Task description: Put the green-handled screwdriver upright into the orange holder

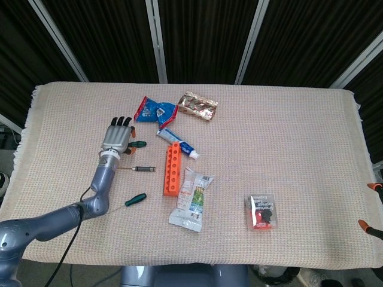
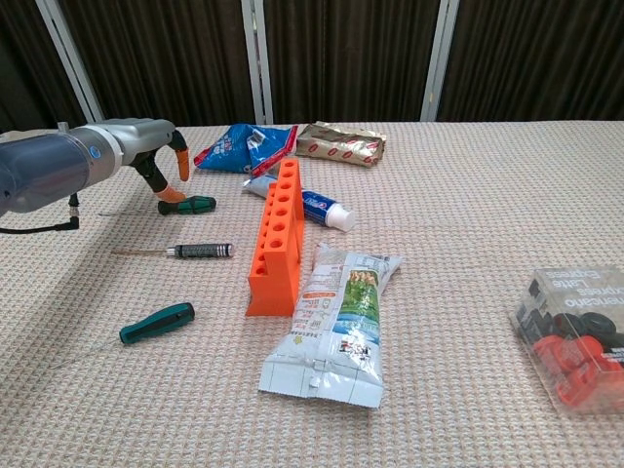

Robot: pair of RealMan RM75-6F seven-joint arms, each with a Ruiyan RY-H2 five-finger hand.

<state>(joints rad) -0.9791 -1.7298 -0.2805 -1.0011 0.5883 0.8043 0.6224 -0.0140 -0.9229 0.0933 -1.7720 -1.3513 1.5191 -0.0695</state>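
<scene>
A dark green-handled screwdriver [image 1: 138, 144] [image 2: 198, 204] lies left of the orange holder [image 1: 172, 169] [image 2: 276, 234]. The holder is a block of holes standing on the cloth. My left hand [image 1: 117, 138] [image 2: 154, 154] hovers over that screwdriver's handle with its fingers apart. Its orange fingertips [image 2: 172, 195] come down close beside the handle, and nothing is gripped. A second, teal-handled screwdriver [image 1: 135, 199] [image 2: 157, 323] lies nearer the front. Only the orange tips of my right hand [image 1: 364, 225] show at the right edge, spread and holding nothing.
A black-handled precision screwdriver [image 1: 143, 169] [image 2: 199, 251] lies between the two green ones. Toothpaste [image 1: 178, 145], a blue packet [image 1: 153, 110] and a foil packet [image 1: 199, 106] sit behind the holder. A white pouch [image 1: 192, 198] lies to the holder's right, and a clear box [image 1: 261, 211] lies further right.
</scene>
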